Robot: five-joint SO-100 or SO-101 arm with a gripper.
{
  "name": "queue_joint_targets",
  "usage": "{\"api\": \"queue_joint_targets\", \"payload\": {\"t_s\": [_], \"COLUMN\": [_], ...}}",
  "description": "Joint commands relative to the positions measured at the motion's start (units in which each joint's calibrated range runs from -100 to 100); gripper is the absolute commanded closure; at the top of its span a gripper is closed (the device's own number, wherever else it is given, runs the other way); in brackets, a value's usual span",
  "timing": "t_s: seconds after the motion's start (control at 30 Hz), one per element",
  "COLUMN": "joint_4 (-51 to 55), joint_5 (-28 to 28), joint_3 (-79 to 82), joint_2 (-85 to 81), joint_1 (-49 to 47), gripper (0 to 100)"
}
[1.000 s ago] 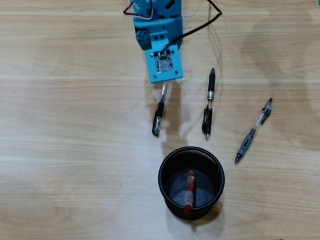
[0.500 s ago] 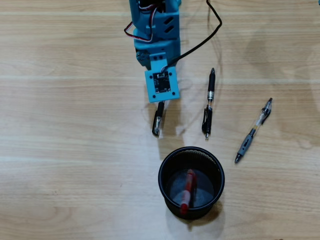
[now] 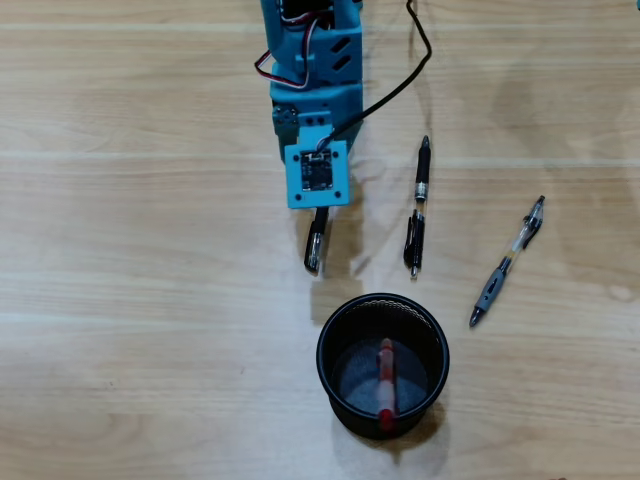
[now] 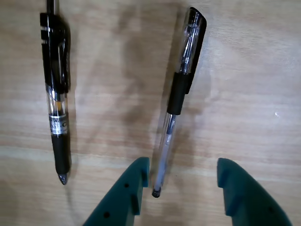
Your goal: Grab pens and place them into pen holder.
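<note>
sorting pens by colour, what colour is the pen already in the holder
Red, seen best in the overhead view: the pen in the black pen holder.

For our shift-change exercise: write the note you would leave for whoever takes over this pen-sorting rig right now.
Gripper: open, holding nothing, its fingers either side of the rear end of the capped pen, which lies flat on the table.
Done: one red pen stands in the pen holder.
Left: three pens on the table. The capped pen sits under the arm; in the overhead view the black click pen lies to its right and the grey-grip pen further right.
Probable next step: close on the capped pen and carry it to the holder.
</note>
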Motion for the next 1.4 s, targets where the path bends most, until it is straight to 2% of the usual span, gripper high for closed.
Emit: {"api": "queue_joint_targets", "payload": {"t_s": [0.0,0.8,1.07,1.37], "joint_4": [-1.1,-1.2,-9.9,-10.7], "joint_5": [-1.5,-1.6,-1.6,-1.6], "joint_3": [-1.6,-1.5,2.9,4.0], "joint_2": [-0.2,14.1,18.4,18.4], "joint_1": [-1.3,-3.2,-3.9,-3.1], "gripper": [81,80,80,80]}}
